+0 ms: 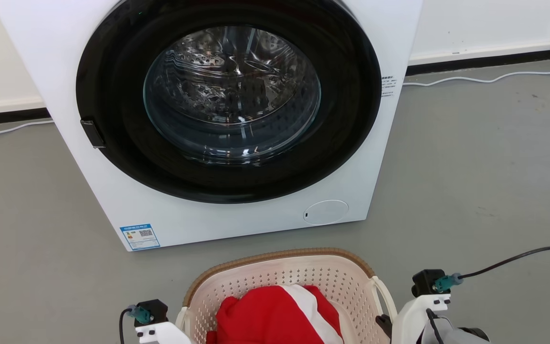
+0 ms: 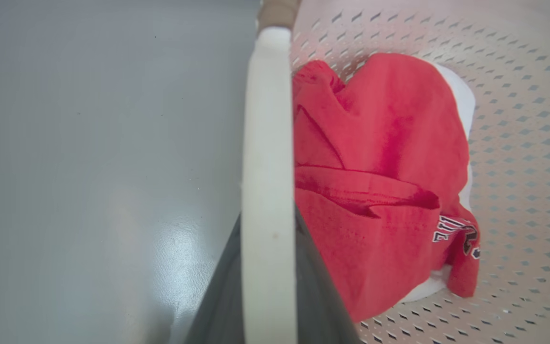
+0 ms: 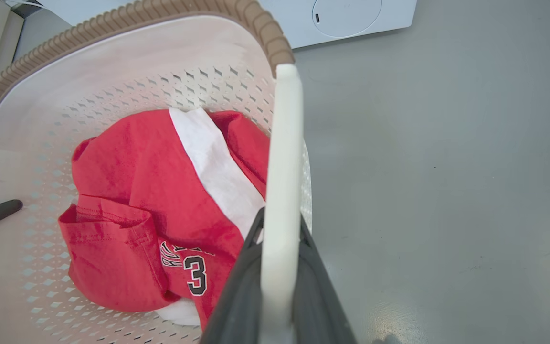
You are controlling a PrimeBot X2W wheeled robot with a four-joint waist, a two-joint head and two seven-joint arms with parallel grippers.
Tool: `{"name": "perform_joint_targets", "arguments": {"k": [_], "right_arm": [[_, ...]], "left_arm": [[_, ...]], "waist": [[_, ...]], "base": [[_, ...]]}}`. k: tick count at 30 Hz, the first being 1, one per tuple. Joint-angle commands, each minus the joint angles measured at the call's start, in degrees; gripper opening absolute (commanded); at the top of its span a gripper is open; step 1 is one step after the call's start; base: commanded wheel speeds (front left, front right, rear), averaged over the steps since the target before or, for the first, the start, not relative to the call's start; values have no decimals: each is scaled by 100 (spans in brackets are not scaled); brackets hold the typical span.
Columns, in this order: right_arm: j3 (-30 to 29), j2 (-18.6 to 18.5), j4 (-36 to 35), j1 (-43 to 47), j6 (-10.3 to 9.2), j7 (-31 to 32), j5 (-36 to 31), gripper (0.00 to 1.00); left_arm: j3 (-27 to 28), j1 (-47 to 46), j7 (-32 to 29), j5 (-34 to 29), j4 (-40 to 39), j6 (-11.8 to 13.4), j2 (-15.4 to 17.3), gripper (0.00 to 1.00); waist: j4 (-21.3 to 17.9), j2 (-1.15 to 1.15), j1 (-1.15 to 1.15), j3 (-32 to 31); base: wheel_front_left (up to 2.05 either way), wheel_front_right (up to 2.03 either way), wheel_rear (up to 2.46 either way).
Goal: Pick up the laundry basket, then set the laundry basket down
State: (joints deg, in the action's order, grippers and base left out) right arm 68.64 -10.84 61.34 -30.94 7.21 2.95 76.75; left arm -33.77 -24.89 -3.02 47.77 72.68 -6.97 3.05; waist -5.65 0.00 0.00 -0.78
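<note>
The laundry basket [image 1: 280, 255], cream and perforated with a brown woven rim, sits at the bottom centre of the head view, just in front of the washer. A red and white shirt [image 1: 275, 310] lies crumpled inside it. In the left wrist view my left gripper [image 2: 268, 224] is shut on one white loop handle [image 2: 268, 143], a dark finger on each side. In the right wrist view my right gripper [image 3: 280, 224] is shut on the other handle [image 3: 284, 143] in the same way. The basket wall [image 2: 518, 119] and rim [image 3: 112, 21] fill the space between the arms. Whether the basket touches the floor, I cannot tell.
A white front-loading washer [image 1: 112, 205] with its round dark glass door [image 1: 229, 95] closed stands right behind the basket. A white cable [image 1: 485, 79] runs along the floor by the wall at the back right. Grey floor [image 1: 494, 191] lies open to both sides.
</note>
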Motion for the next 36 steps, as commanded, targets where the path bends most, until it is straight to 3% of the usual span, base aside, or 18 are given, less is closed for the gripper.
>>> {"name": "perform_joint_targets", "arguments": {"k": [1,21,36], "right_arm": [[27,-64,-52,-145,28,-73,18,0],[203,-90,-60,-213,28,-213,187,0],[253,-255,-160,-633,28,-913,146,0]], "left_arm": [[96,-156,89,53,-94,-52,69,0],[-82,-254,307,263,-30,-52,70,0],[-194,-909,1170,221,-94,-52,154,0]], "waist": [[-1,0,0,8],[-3,0,0,216],[101,0,0,1559]], "base": [[0,0,0],[0,0,0],[0,0,0]]}}
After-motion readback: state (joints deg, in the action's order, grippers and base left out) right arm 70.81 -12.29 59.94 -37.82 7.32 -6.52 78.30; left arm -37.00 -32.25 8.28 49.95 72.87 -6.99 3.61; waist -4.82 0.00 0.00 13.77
